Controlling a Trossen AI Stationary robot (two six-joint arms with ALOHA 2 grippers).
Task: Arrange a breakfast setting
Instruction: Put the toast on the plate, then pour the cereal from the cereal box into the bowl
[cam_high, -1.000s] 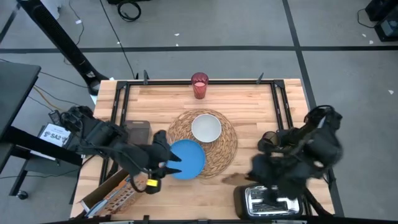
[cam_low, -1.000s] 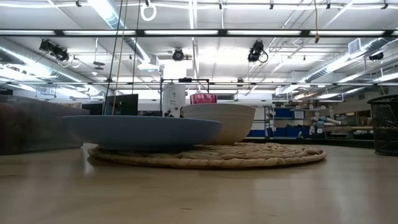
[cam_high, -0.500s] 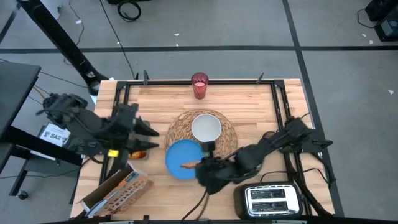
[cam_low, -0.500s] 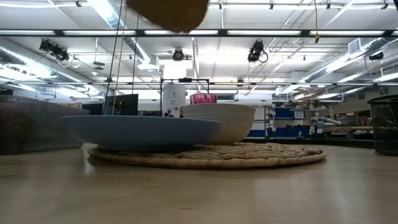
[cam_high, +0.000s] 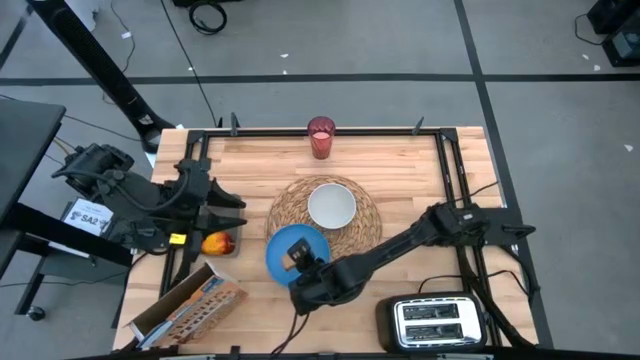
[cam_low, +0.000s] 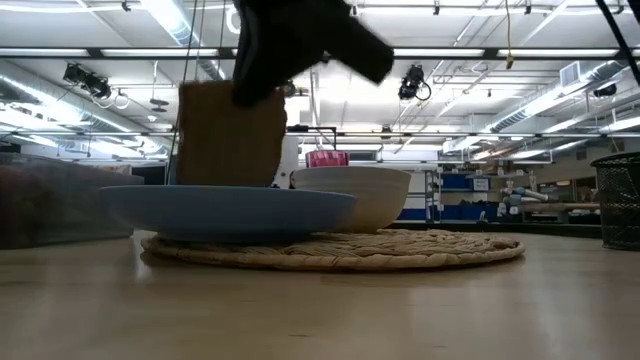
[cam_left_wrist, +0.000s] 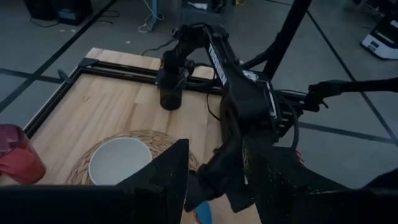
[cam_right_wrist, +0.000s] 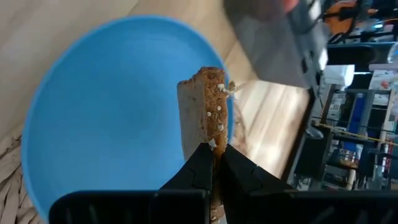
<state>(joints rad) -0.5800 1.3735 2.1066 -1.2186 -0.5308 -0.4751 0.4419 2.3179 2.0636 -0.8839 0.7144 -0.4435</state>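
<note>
arms: dark, jointed | left arm (cam_high: 130, 200): yellow mark | cables: black

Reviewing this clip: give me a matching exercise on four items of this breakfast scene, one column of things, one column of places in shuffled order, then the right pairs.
Things:
1. brown toast slice
2. small white bowl
3. translucent red cup
4. red apple

Places:
A. at the table's far edge, off the mat
B. in the grey tray, near the left gripper
C. in the middle of the round woven straw placemat
D. held on edge between the right gripper's fingers over the round blue plate

Pairs: 1-D, 2-C, 3-A, 4-B
</note>
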